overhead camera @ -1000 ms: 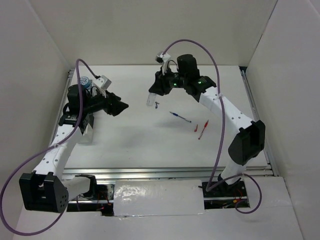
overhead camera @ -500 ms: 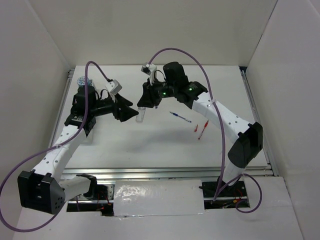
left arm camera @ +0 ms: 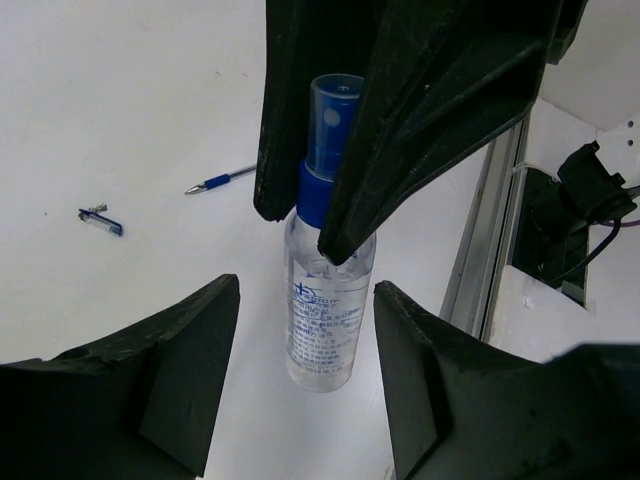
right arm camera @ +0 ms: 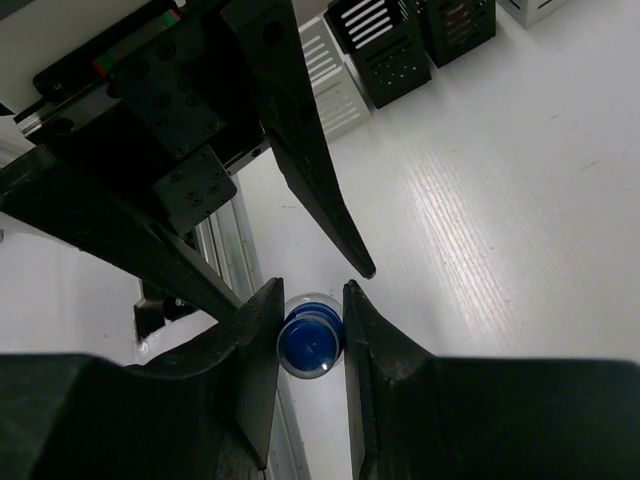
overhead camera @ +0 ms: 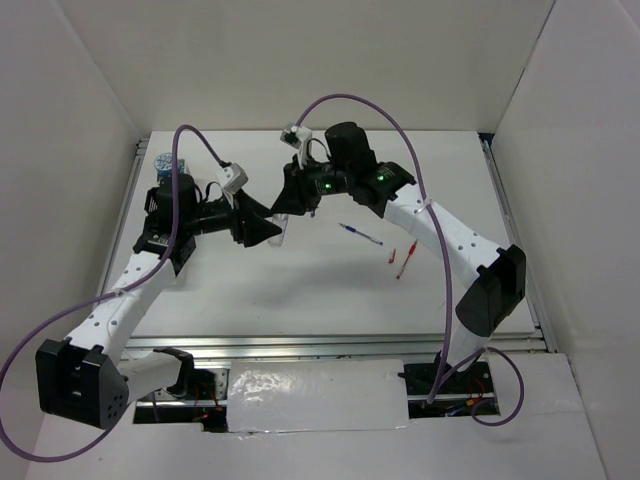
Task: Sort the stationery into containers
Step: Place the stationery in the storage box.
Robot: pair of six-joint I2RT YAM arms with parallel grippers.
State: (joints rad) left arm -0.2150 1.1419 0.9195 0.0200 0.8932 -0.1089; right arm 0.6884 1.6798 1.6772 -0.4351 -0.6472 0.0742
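The clear bottle [left arm camera: 322, 318] with a blue cap [right arm camera: 311, 343] hangs upright above the table. My right gripper [right arm camera: 310, 312] is shut on its cap end from above. My left gripper [left arm camera: 305, 300] is open, one jaw on either side of the bottle's lower body, with a gap on both sides. From above, the two grippers meet at the bottle [overhead camera: 280, 233], left of the table's middle. A blue pen [overhead camera: 360, 234], a red pen [overhead camera: 406, 258] and a short red piece [overhead camera: 391, 255] lie on the table to the right. The containers [right arm camera: 390, 50] show in the right wrist view.
A round blue-white tin [overhead camera: 166, 161] sits at the far left corner. A small blue clip-like piece [left arm camera: 101, 217] lies near the blue pen [left arm camera: 220, 181]. A metal rail [left arm camera: 490, 230] runs along the table edge. White walls close in three sides.
My right arm has carried the bottle leftward. My left gripper has swung right to meet it and now brackets the bottle's body.
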